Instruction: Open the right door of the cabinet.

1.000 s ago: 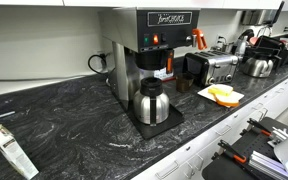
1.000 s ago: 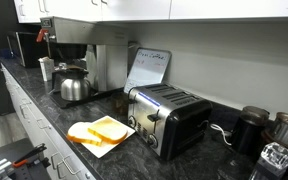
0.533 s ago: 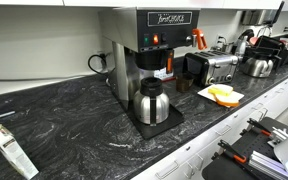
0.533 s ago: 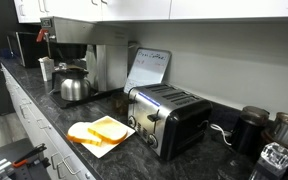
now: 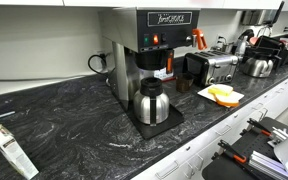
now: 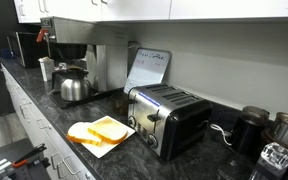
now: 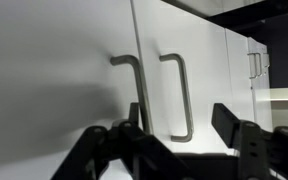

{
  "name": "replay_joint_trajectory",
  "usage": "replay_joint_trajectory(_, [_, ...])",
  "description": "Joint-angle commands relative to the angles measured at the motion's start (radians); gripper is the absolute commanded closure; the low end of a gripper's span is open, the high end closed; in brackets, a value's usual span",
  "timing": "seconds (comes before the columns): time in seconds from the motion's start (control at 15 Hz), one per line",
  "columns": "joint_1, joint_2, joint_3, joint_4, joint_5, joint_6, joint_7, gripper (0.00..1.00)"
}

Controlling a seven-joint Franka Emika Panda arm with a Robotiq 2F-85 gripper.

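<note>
Step in hand: lining up on the right door's handle; no contact is visible yet.
Cabinet: the white cabinet (image 7: 64, 80) fills the wrist view, its two doors meeting at a seam just left of centre.
Right door (image 7: 199, 50): closed, flush with its neighbour.
Right door handle (image 7: 181, 95): a grey vertical bar just right of the seam, its lower end dropping between the gripper's two fingers.
Left door handle (image 7: 134, 92): a matching bar just beside it, on or over the seam. It is near enough to be grabbed by mistake.
Gripper (image 7: 179, 132): jaws spread wide, holding nothing. The right finger (image 7: 227, 125) sits right of the bar and the other sits left of it, below the left door handle.
Exterior views: both show part of the arm at the edge. The coffee maker (image 5: 149, 45), toaster (image 6: 169, 115) and dark countertop (image 5: 64, 115) lie above and play no part in this step.
Doing it well: I would shift slightly right so that only the right bar lies between the pads, then move in towards the door until the bar sits deep in the jaws before closing.
Pull: judged as an arc about hinges on the door's far right edge, not a straight tug.
Risk: catching both bars, or pinching only the bar's tip and slipping off.
</note>
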Motion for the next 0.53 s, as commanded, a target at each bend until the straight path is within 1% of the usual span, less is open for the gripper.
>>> replay_joint_trajectory(0.0, [0.014,0.008,-0.014,0.004,-0.022,0.021,0.001,0.53])
replay_joint_trajectory(0.4, [0.025,0.007,-0.036,0.008,-0.056,0.038,0.005,0.95])
replay_joint_trajectory(0.47, [0.024,0.006,-0.038,0.006,-0.063,0.042,0.007,0.98])
